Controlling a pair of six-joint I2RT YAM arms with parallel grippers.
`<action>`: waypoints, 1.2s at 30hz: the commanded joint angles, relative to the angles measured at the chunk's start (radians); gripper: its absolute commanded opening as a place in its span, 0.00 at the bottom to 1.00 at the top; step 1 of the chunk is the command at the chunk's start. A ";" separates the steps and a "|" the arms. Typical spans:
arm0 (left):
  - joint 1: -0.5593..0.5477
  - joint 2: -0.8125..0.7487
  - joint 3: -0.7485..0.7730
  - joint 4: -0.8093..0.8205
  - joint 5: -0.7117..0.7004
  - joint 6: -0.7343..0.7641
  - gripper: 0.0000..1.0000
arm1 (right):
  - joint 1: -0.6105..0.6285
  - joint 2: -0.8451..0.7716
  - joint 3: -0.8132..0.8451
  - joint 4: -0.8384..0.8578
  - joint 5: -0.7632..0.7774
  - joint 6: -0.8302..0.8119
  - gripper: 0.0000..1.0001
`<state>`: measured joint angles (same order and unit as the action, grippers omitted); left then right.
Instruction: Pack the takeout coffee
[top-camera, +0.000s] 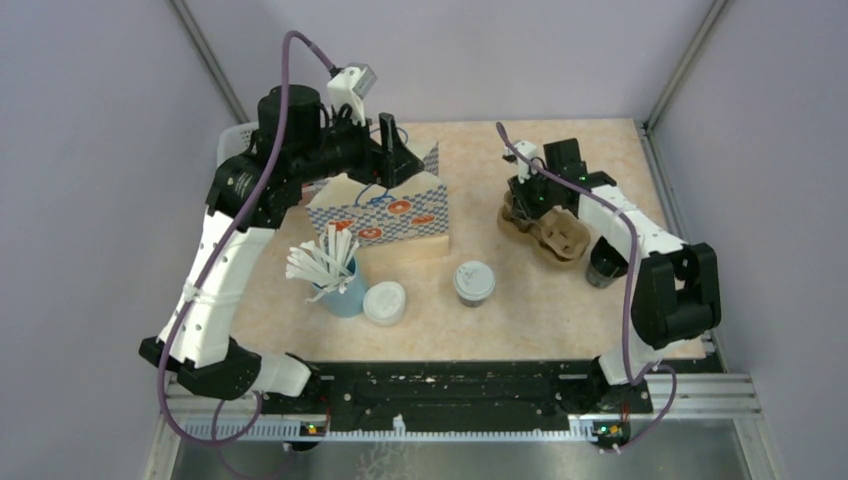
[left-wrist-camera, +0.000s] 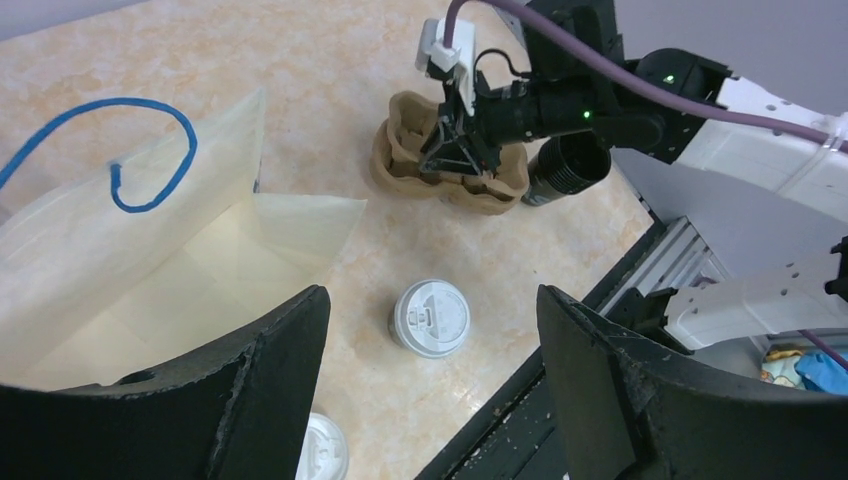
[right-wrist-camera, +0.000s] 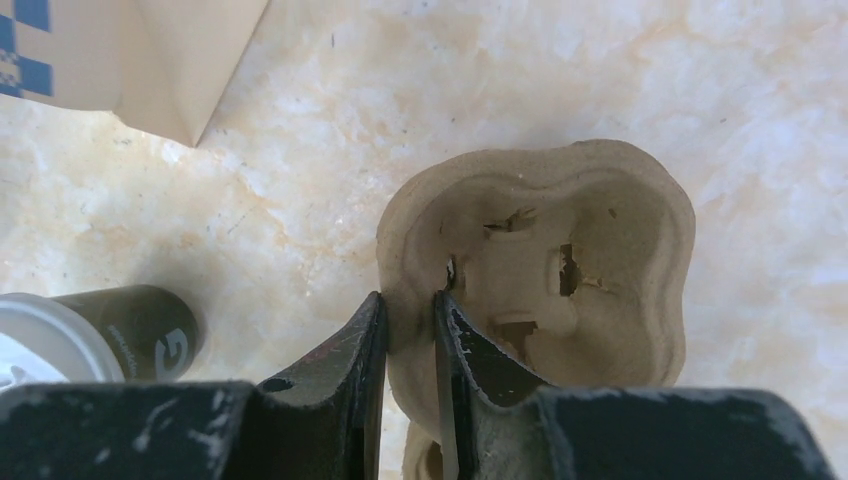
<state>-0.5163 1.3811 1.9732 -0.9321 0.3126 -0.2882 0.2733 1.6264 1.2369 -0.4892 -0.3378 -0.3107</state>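
Note:
The takeout coffee (top-camera: 473, 283), a dark cup under a greyish-white lid, stands upright at the table's middle front, touched by neither gripper. It also shows in the left wrist view as the coffee (left-wrist-camera: 430, 318), and at the lower left of the right wrist view as the coffee (right-wrist-camera: 120, 330). My left gripper (top-camera: 393, 145) hovers open over the far edge of the checked paper bag (top-camera: 385, 215), nothing between its fingers (left-wrist-camera: 270, 380). My right gripper (right-wrist-camera: 409, 300) is shut on the rim wall of a brown pulp cup carrier (right-wrist-camera: 560, 250), which lies at the table's right (top-camera: 560, 240).
A light blue cup of white straws (top-camera: 335, 275) and a loose white lid (top-camera: 384, 302) stand in front of the bag. A lidless black cup (top-camera: 605, 268) sits right of the carrier. The bag's mouth (left-wrist-camera: 200, 270) gapes open, its blue handle (left-wrist-camera: 150, 150) up.

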 joint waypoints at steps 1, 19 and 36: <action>-0.002 -0.025 -0.042 0.077 0.044 -0.026 0.82 | -0.005 -0.072 0.061 -0.022 0.015 -0.023 0.08; -0.002 -0.234 -0.203 0.128 -0.385 -0.160 0.81 | 0.224 -0.275 0.310 0.319 -0.201 -0.037 0.00; -0.002 -0.290 -0.193 -0.138 -0.703 -0.274 0.80 | 0.523 0.169 0.819 0.780 -0.378 0.413 0.00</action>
<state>-0.5163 1.0538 1.7184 -0.9226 -0.2432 -0.4950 0.7380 1.7447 2.0121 0.1329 -0.6395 0.0032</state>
